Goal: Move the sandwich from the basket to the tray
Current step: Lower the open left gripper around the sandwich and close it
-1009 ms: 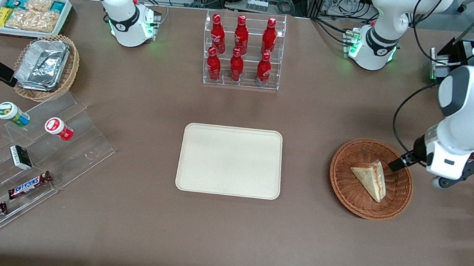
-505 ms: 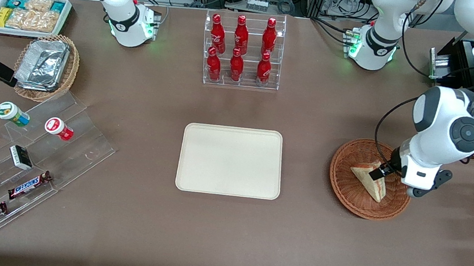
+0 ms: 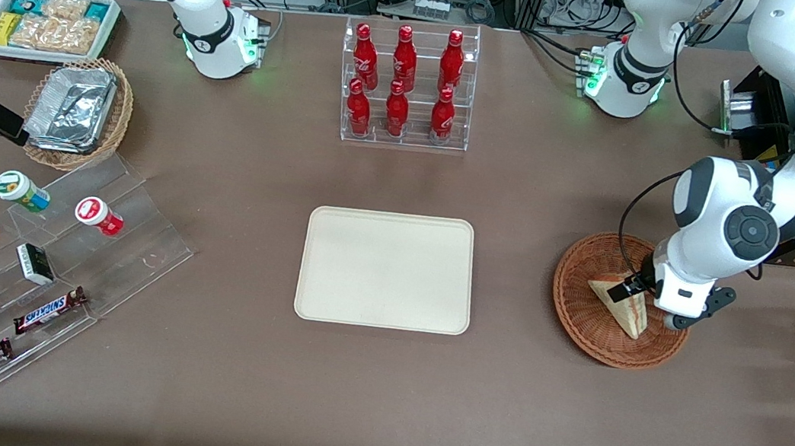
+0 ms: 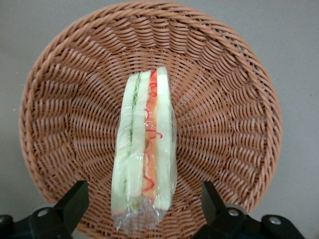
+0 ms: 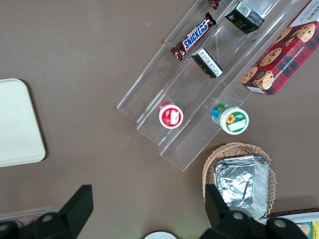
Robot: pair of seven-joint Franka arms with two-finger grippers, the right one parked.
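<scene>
Toward the working arm's end of the table from the tray (image 3: 387,269), the round reddish-brown basket (image 3: 584,320) rests on the brown table (image 3: 375,389), well apart from the tray. In the basket the sandwich (image 3: 619,304) stands on edge, a pale triangular wedge wrapped in clear film, with red, orange and green layers showing along its cut side in the left wrist view (image 4: 145,154). The gripper (image 3: 636,287) hangs directly over the sandwich, above about the middle of the basket. Its fingers (image 4: 75,199) are spread wide, one on each side of the wedge with clear gaps between, and they grasp nothing. In that wrist view the basket's weave (image 4: 234,124) surrounds the sandwich on all sides. The tray is cream-coloured with rounded corners, and nothing lies on it. Farther from the front camera than the tray stands a clear rack of red bottles (image 3: 404,86). Toward the parked arm's end of the table from the tray, a clear stepped stand (image 3: 53,270) carries small snacks.
</scene>
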